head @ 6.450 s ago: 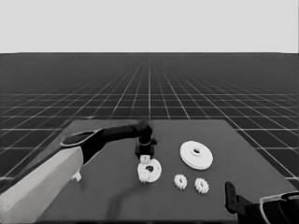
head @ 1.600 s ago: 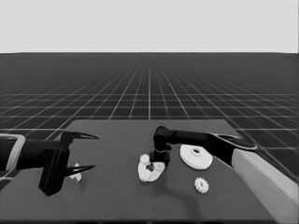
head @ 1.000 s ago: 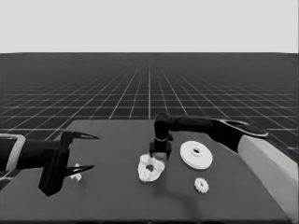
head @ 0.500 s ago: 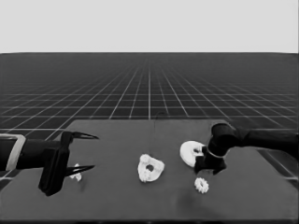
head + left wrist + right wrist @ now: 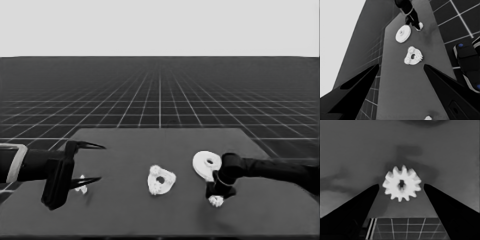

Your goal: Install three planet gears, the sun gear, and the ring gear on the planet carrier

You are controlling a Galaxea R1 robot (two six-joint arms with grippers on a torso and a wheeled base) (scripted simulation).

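On the dark table, the right claw gapes over a gear.

no readable text, no labels, no numbers anywhere

The head camera looks down across the table toward the horizon at 12 o'clock, the left wrist camera looks sideways along it, and the right wrist camera hangs close above one gear also seen by both others.

Matt white gear, smooth matt dark table
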